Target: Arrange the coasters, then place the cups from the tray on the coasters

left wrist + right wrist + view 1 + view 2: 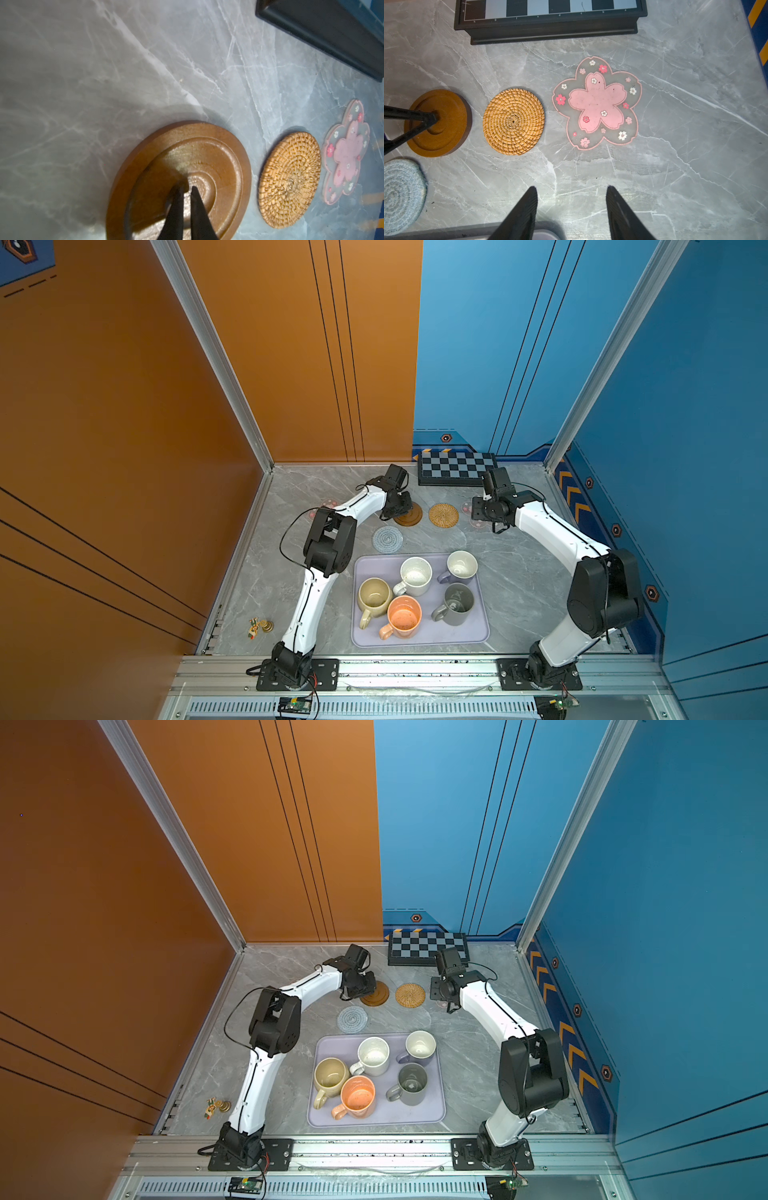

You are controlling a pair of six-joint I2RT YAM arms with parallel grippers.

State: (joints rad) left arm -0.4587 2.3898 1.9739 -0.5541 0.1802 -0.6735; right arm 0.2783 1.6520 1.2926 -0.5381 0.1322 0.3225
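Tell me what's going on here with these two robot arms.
The arms are laying out coasters. The left gripper, shut, rests its tips on the middle of the wooden coaster, beside the rattan coaster. The right gripper hovers open and empty near a pink flower coaster. The blue-grey crocheted coaster lies nearer the tray, where all five cups stand.

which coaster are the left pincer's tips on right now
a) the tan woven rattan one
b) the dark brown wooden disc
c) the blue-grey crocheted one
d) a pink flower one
b: the wrist view shows the left pincer, shut, with its tips at the middle of the wooden disc, while the rattan coaster lies apart beside it.
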